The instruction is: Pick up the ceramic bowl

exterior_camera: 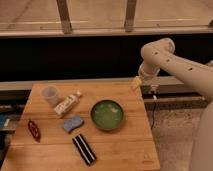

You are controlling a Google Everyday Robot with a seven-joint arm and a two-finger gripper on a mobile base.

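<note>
Bowl: the green bowl (107,114) sits flat on the wooden counter (127,150), right of the middle, nothing in it or touching it.
Hand: the hand (151,90) hangs past the counter's far right corner, pointing down, well apart from the bowl. Wide or narrow? Wide.
Cup: a pale cup (50,95) is at the far left.
Bottle: a small bottle (67,104) lies just beside the cup.
Sponge: a blue sponge (73,123) lies left of the bowl.
Striped bar: a black striped bar (84,149) lies near the front edge.
</note>
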